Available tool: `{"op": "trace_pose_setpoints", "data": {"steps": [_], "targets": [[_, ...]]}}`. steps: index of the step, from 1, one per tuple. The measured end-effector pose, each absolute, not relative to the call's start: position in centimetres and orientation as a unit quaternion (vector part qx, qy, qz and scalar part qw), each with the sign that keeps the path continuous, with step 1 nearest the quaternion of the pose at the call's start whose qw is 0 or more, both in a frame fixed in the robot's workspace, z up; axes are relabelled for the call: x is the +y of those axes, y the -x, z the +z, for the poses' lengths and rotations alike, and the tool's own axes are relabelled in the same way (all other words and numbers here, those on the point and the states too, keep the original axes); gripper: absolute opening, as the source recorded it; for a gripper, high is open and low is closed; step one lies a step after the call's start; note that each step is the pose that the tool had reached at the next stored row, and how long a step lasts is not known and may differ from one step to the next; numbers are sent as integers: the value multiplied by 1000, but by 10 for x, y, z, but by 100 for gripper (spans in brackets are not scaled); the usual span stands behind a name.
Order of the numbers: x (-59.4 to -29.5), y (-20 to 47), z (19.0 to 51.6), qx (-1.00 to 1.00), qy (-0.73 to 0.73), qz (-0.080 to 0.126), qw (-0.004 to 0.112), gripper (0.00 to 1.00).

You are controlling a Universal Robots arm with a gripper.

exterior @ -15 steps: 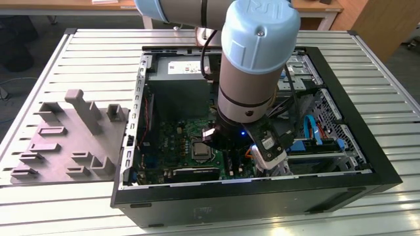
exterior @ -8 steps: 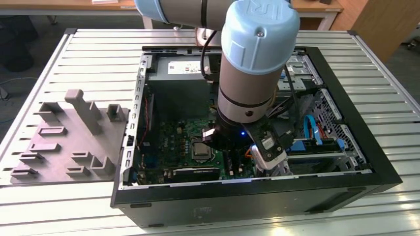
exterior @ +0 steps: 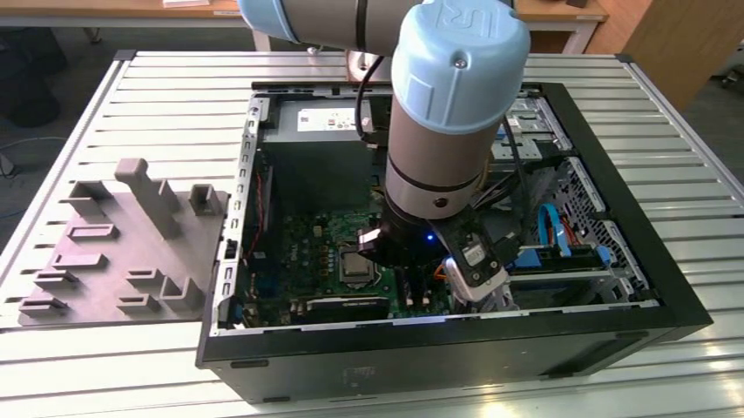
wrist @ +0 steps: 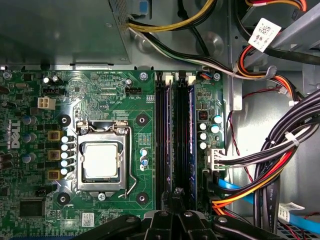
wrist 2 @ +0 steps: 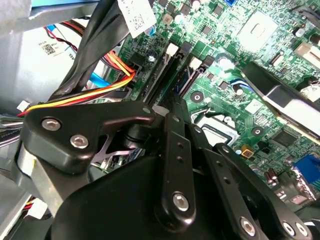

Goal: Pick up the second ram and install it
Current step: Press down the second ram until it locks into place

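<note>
Gripper (wrist: 176, 200) poised low over the long black memory slots (wrist: 170, 135), fingers drawn close together at the slot line; whether they grip anything cannot be told. Open computer case (exterior: 651, 287) holds the motherboard (wrist: 100, 95) with its filled processor socket (wrist: 101, 161). One slot appears to carry the second ram (wrist: 191, 135), seemingly seated already.

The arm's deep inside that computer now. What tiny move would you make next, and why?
Probably ease straight down, slowly. The black gripper hangs directly over the long black memory slots on the green motherboard, lined up with them; I can't tell whether anything is seated there yet.
</note>
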State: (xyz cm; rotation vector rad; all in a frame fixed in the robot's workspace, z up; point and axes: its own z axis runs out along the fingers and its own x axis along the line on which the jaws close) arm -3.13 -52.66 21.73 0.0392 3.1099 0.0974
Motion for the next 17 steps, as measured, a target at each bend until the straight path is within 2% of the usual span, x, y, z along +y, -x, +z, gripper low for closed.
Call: {"op": "trace_pose_setpoints", "data": {"steps": [9, 17], "targets": [[-526, 31, 217, 999, -13, 32, 15, 11], [-527, 31, 239, 999, -13, 31, 15, 11]]}}
